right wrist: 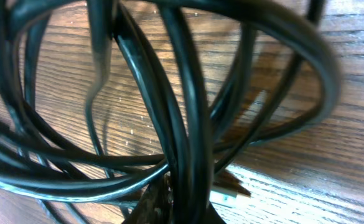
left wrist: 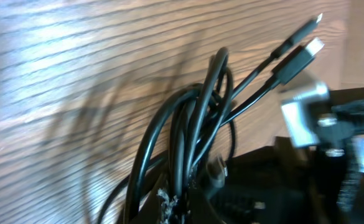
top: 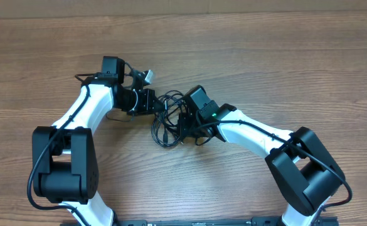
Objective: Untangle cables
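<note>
Cables (top: 165, 129) bunched at table (top: 265, 50) centre, well off every edge. Left gripper (top: 152, 102) and right gripper (top: 183, 121) both clenched on strands from opposite sides, likely to pull the tangle apart.

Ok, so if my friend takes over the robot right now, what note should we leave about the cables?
Left pincer: shut on the cables, with two plugs sticking out past it.
Right pincer: shut on the same bundle, loops crossing right in front of it.
Where: one tangled clump between the two pincers, over the middle of the wooden table.
Done: both pincers have a grip on the clump.
Left: no cable is separated yet; they need pulling apart and laying out one by one.
</note>
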Robot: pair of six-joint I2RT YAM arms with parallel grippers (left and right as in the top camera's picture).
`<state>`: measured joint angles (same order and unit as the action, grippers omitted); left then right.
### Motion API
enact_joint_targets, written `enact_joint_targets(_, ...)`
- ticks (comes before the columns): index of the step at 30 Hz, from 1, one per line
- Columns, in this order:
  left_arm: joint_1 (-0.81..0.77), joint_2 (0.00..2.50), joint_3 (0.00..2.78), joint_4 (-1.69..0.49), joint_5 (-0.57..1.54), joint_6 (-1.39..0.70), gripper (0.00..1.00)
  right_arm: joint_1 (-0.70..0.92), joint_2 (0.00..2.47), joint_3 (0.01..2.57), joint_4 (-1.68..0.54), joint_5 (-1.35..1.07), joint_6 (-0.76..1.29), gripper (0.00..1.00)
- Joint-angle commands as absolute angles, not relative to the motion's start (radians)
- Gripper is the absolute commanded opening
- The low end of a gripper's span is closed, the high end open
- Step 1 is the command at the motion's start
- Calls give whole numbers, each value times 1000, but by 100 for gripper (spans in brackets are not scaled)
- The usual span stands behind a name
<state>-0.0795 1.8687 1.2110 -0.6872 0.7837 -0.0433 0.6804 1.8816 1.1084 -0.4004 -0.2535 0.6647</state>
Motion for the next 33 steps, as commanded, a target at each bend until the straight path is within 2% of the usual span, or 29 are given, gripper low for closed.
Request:
enact_joint_targets(1,-94,1879,1232,-672,939,-15,4,686,1844,1113,-402,-215,646,9)
enact_joint_targets(6,-94,1879,1232,-669,944,-9,4,686,1844,1113,-417,-167,646,20)
enact_joint_targets(9,-94,1879,1232,-686,943,23,4,686,1844,1113,-438,-60,647,26)
enact_joint_targets(14,-92,1879,1232,-712,943,13,4,686,1844,1113,-452,-1,651,27)
enact_joint_targets(18,-92,1879,1232,-721,945,-93,4,686,1844,1113,-454,0,651,28)
enact_joint_targets(21,-86,1879,1232,-709,1066,-105,6,686,1844,1113,-453,-1,651,28)
enact_joint_targets(24,-62,1879,1232,-664,1315,-78,12,686,1844,1113,-454,-1,651,28)
enact_joint_targets(27,-34,1879,1232,-630,1452,-79,12,686,1844,1113,-455,0,650,29)
enact_joint_targets(31,17,1879,1232,-627,1500,-81,11,686,1844,1113,-455,-1,651,29)
enact_joint_targets(33,35,1879,1232,-628,1428,-82,15,686,1844,1113,-455,0,650,29)
